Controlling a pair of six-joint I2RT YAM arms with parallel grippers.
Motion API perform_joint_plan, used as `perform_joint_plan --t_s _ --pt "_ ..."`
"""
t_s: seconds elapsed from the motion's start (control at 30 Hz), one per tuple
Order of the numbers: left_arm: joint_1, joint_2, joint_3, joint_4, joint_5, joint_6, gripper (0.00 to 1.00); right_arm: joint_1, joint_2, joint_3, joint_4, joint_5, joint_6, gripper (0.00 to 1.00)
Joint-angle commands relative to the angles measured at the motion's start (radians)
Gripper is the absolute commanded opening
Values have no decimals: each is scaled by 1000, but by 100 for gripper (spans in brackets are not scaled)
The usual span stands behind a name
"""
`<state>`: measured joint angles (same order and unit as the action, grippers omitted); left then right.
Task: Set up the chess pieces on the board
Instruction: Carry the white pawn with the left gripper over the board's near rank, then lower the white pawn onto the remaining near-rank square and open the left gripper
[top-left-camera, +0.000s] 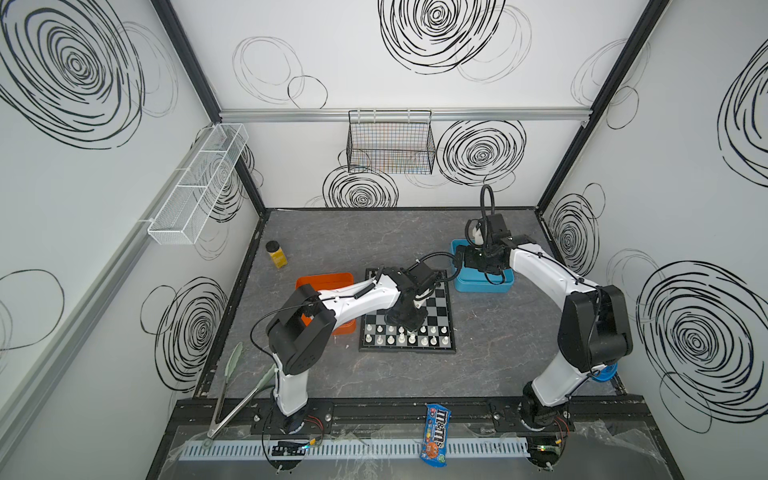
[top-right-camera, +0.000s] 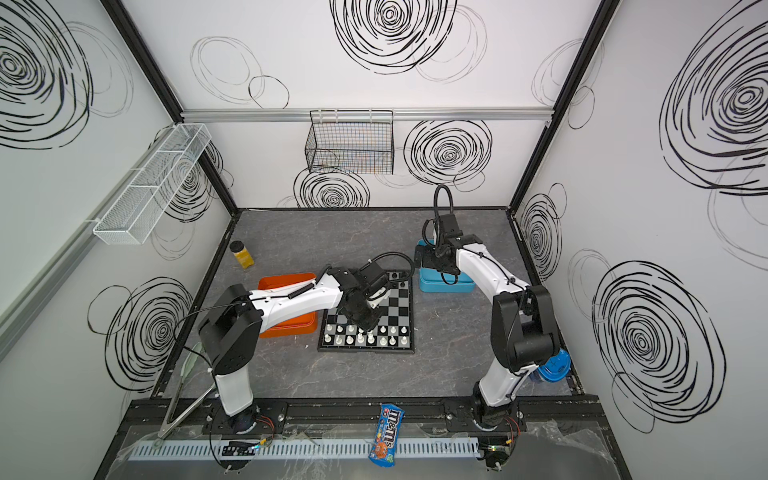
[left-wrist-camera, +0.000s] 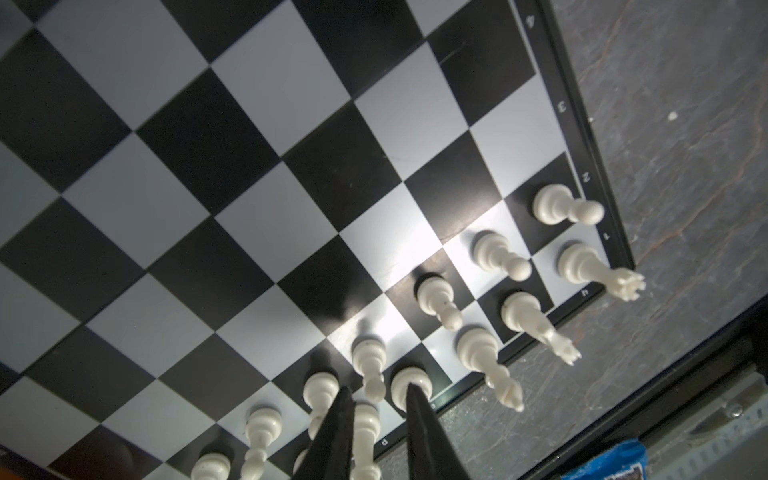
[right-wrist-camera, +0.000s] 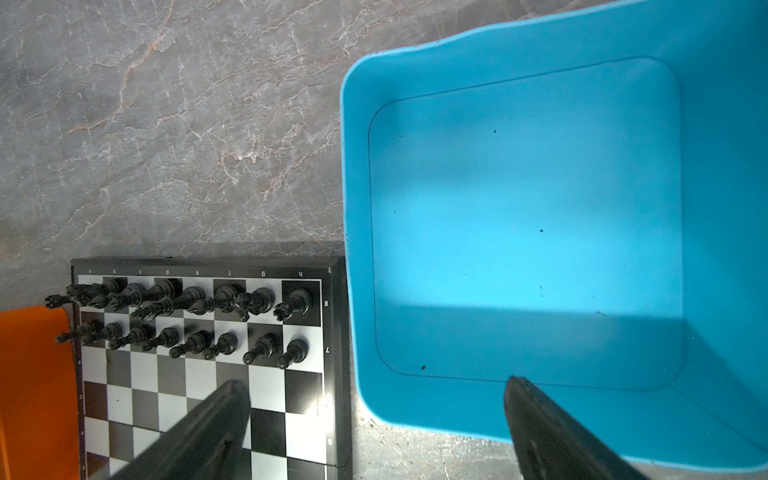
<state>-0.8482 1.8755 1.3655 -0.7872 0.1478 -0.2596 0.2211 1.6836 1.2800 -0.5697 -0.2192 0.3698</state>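
Orange tray (top-left-camera: 328, 279), blue tray (top-left-camera: 478, 287), yellow jar (top-left-camera: 277, 254), tongs (top-left-camera: 226, 399), M&M's packet (top-left-camera: 436, 432).

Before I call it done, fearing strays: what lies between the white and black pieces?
Only bare squares of the board, as far as both wrist views show.

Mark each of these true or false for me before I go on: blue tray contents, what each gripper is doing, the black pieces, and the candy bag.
1. The blue tray is empty. True.
2. The right gripper is shut on a black piece. False: its jaws stand wide open with nothing between them, at the tray's board-side edge.
3. The black pieces stand in two rows along the far edge of the board. True.
4. The left gripper is over the orange tray. False: it is low over the white pieces on the board's near rows.
5. The bag of M&M's lies off the board, near the front. True.
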Motion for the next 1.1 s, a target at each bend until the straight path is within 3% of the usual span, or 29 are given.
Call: perform_joint_plan --t_s 0.0,0.67,1.07 --pt "3 0 -14 -18 -8 -15 28 -6 -20 2 6 1 -2 100" --pt "9 51 -3 7 20 -5 28 -6 -23 1 3 9 -6 100" --pt "10 60 14 11 25 -2 22 -9 -21 1 2 11 -7 100"
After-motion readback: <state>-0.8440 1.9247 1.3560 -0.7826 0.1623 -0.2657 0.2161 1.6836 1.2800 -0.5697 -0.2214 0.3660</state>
